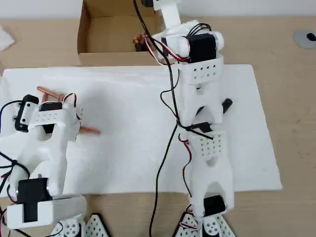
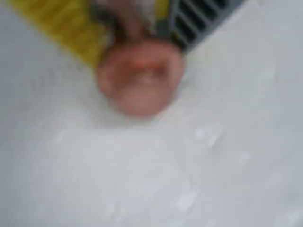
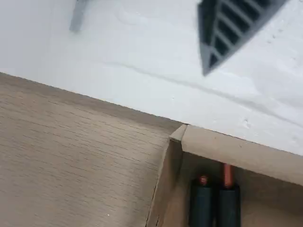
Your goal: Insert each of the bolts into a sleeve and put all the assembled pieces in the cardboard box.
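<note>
White mat [image 1: 128, 113] on wooden table [image 1: 289, 123]; cardboard box [image 1: 82, 34] behind; left gripper [image 1: 66, 103], right gripper [image 1: 148, 40] unclear.

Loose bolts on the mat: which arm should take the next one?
Left. The left arm sits over the mat beside the loose bolts, and its wrist view has something copper close up. The right arm is stretched to the box, far from them.

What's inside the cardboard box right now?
Two black sleeves with copper bolts lie side by side in a corner of the cardboard box. The right arm hides the floor beside them.
</note>
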Robot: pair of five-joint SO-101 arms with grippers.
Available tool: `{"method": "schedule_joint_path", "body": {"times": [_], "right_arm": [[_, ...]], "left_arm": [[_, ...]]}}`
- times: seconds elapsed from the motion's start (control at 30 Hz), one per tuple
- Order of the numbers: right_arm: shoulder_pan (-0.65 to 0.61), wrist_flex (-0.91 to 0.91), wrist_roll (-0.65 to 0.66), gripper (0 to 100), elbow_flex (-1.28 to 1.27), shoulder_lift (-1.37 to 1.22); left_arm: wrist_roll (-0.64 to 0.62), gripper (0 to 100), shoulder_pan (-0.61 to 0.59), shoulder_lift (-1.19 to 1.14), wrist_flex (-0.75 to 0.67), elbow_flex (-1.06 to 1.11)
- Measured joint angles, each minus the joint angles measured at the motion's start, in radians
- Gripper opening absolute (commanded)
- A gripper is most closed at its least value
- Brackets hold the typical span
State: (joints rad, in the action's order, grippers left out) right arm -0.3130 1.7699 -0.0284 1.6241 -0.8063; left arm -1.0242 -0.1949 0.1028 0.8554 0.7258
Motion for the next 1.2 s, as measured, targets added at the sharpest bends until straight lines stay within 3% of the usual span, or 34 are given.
{"method": "schedule_joint_path", "body": {"times": [0.17,0.3,0.57,0.7,0.83,1.03,1.2], "right_arm": [[0.0,0.0,0.0,36.9,0.0,0.0],[0.0,0.002,0.0,36.9,0.0,0.0],[0.005,0.002,0.0,36.9,0.0,0.0],[0.049,0.002,-0.084,36.8,0.0,0.0],[0.141,0.002,-0.17,36.8,-0.023,0.003],[0.218,0.003,-0.301,36.8,-0.348,0.132],[0.21,0.003,-0.411,36.8,-0.767,0.364]], "left_arm": [[0.032,1,-0.003,-0.005,0.021,-0.031],[0.17,1,-0.028,-0.011,0.155,-0.118],[0.637,1,-0.046,-0.012,0.591,-0.549],[0.919,1,-0.046,-0.012,0.655,-0.672],[1.046,1,-0.049,-0.012,0.707,-0.786],[1.12,1,-0.049,0.028,0.75,-0.91],[1.162,1,-0.026,0.226,0.75,-0.921]]}}
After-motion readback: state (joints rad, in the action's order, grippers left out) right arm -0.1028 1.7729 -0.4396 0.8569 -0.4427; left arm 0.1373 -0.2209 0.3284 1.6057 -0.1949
